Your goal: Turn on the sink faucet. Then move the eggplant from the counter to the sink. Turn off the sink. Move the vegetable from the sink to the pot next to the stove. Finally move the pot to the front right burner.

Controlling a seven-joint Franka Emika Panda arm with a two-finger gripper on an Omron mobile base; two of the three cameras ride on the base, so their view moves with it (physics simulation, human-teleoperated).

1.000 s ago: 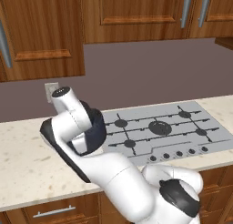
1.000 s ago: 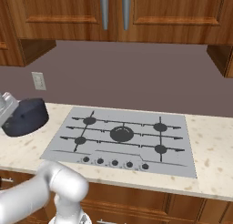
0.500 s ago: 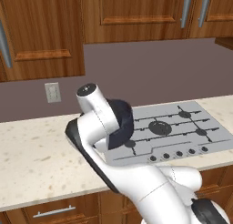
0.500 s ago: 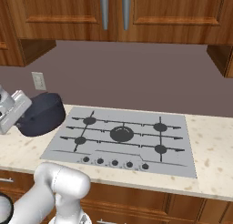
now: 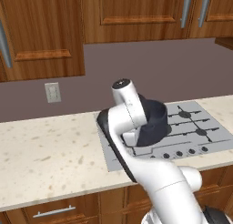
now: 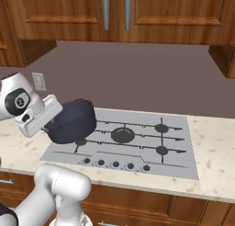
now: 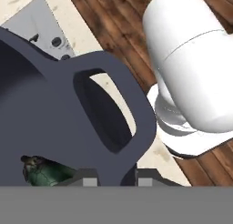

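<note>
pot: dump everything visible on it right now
The pot is wide, round and dark blue-black with a matte look and a loop handle at its rim. It is lifted clear of the counter, tilted, over the left end of the stove. The gripper is shut on the rim by that handle. In the hand view, something dark green with a brownish end, likely the eggplant, lies inside.

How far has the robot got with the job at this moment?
Done: the eggplant already lies inside the pot. In hand: the end effector grips the pot's rim by the loop handle, holding the pot tilted above the stove's left side. Left: setting the pot on the front right burner.
</note>
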